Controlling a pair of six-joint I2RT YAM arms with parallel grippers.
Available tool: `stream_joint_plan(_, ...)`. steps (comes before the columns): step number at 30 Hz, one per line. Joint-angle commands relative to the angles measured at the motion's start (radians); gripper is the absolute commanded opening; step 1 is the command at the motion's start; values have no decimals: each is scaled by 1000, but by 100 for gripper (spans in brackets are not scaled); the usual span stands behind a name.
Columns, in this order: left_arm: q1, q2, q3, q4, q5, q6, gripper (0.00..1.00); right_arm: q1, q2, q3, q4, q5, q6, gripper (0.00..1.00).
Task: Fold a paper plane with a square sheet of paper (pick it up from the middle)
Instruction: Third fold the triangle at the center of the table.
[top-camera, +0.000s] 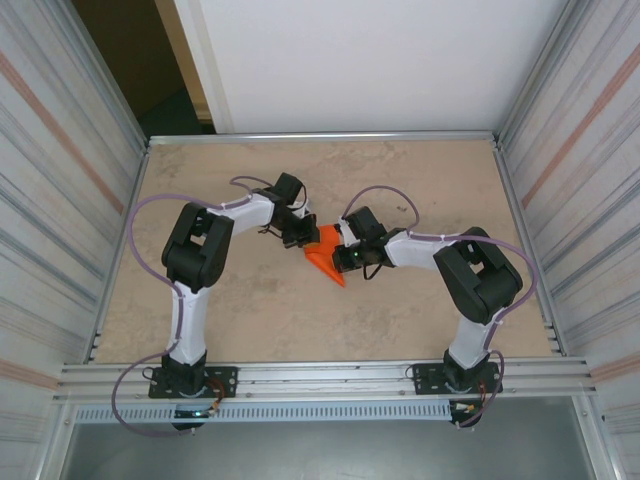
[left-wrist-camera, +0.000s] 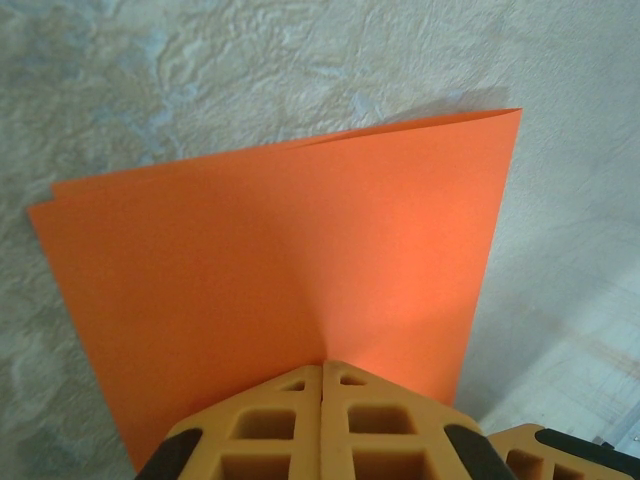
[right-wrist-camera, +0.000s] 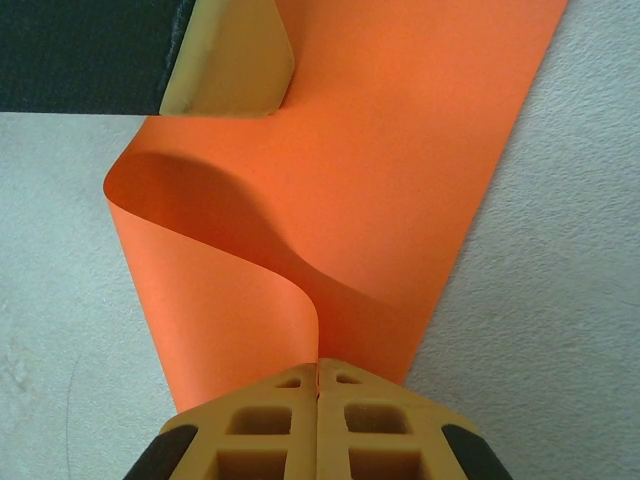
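A: Top external: where's the paper (top-camera: 330, 260)?
B: Between the left claw (top-camera: 303, 238) and right claw (top-camera: 343, 252), mid-table (top-camera: 250, 300).
A: Their grip?
B: Both pinched tight on it, fingers (left-wrist-camera: 300, 400) meeting. Ahead of the left claw it lies folded double; ahead of the right it bulges into a curl, a left finger (right-wrist-camera: 225, 60) gripping its far edge.

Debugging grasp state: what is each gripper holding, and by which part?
Both are shut on the orange paper: the left gripper pinches an edge of the doubled-over sheet, the right gripper pinches another edge where the sheet curls over.
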Motion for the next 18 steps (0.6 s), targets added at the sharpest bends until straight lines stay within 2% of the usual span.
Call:
stream_joint_plan(1, -9, 44, -8, -79, -24, 22, 4, -5, -23, -4, -10, 20, -25, 0)
stream_joint_plan(18, -9, 39, 41, -94, -9, 30, 5, -6, 19, 3, -36, 0, -22, 0)
